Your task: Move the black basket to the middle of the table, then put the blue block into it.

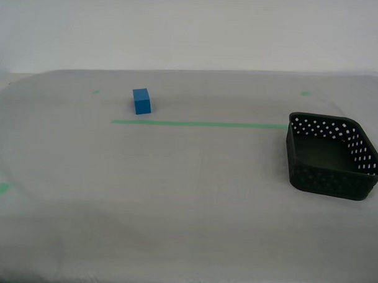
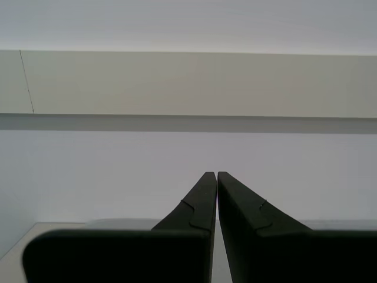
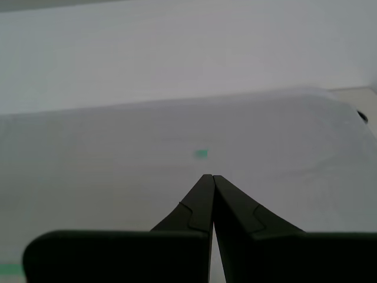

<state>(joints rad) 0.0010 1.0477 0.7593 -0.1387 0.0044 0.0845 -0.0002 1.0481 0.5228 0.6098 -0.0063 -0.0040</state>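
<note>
The black basket (image 1: 332, 156) stands empty at the exterior view's right edge of the table (image 1: 187, 179), just past the end of the long green tape line (image 1: 199, 124). The blue block (image 1: 141, 101) rests left of centre in the exterior view, just behind that line. Neither arm appears in the exterior view. My first gripper (image 3: 208, 177) is shut and empty, looking over the cloth toward a small green tape mark (image 3: 201, 154). My second gripper (image 2: 211, 174) is also shut and empty, aimed at a pale wall. Neither wrist view shows the basket or the block.
Small green tape marks sit at the back of the table (image 1: 96, 92) (image 1: 305, 93) and near the exterior view's left edge (image 1: 1, 188). A white wall rises behind the table.
</note>
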